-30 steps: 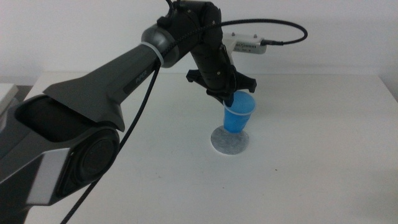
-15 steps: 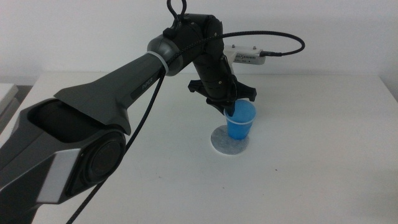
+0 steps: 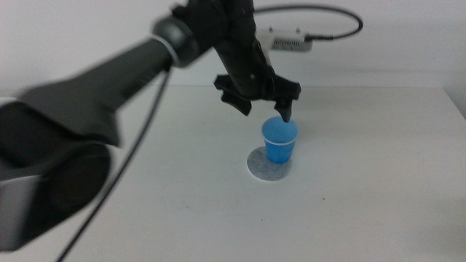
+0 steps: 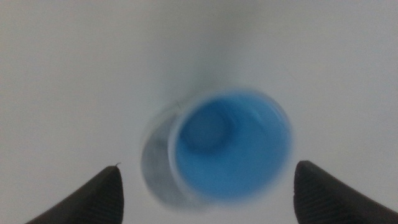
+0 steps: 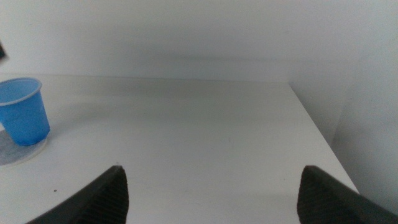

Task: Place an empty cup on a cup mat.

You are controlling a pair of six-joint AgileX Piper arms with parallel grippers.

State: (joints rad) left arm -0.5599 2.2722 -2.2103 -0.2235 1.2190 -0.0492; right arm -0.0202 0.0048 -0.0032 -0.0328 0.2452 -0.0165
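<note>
The blue cup (image 3: 279,141) stands upright on the grey speckled cup mat (image 3: 261,169) at mid-table. It looks empty from above in the left wrist view (image 4: 233,146), where the mat (image 4: 155,171) shows under one side of it. My left gripper (image 3: 263,109) hovers just above the cup's rim, open, with the jaws spread wider than the cup and not touching it. My right gripper (image 5: 211,171) is open and empty off to the right, out of the middle view. It sees the cup (image 5: 25,112) on the mat (image 5: 12,152) from the side.
A white box with a black cable (image 3: 290,42) is mounted on my left arm, near the wrist. The table's right edge (image 5: 317,130) is near the right gripper.
My left gripper has let go of the cup and risen above it, jaws spread. The cup, tilted before, now stands upright on the mat.
</note>
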